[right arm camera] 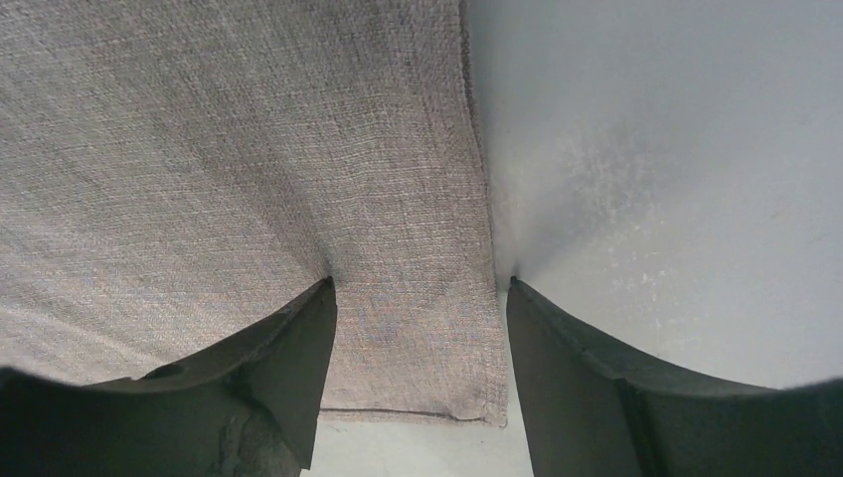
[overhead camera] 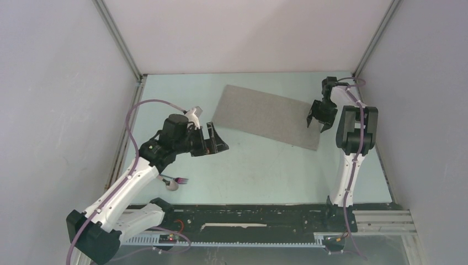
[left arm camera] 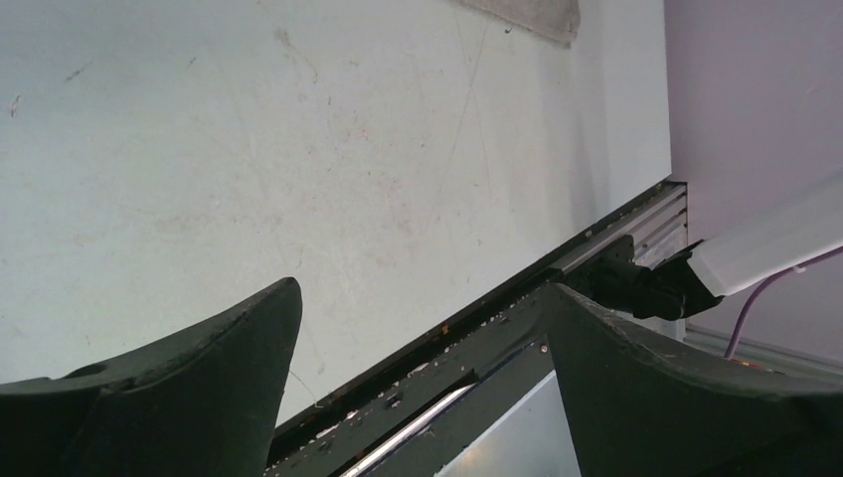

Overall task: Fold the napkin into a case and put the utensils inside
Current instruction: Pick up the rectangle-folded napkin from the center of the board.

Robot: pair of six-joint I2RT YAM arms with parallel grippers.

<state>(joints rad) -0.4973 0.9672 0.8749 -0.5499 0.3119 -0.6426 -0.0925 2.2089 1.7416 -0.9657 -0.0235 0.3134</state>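
Observation:
The napkin [overhead camera: 265, 116] lies flat as a folded, layered light-grey rectangle at the back middle of the table. My right gripper [overhead camera: 320, 119] is open and pressed down over its right end. In the right wrist view the gripper [right arm camera: 418, 283] straddles the cloth's corner [right arm camera: 408, 338], with one fingertip [right arm camera: 323, 298] on the cloth and the other at its edge. My left gripper [overhead camera: 217, 139] is open and empty, above bare table left of the napkin. The fork [overhead camera: 180, 180] and spoon [overhead camera: 172, 185] lie together near the left arm.
A black rail [overhead camera: 259, 218] runs along the near table edge and also shows in the left wrist view [left arm camera: 477, 348]. A corner of the napkin [left arm camera: 537, 15] shows at the top of that view. Grey walls enclose the table on three sides.

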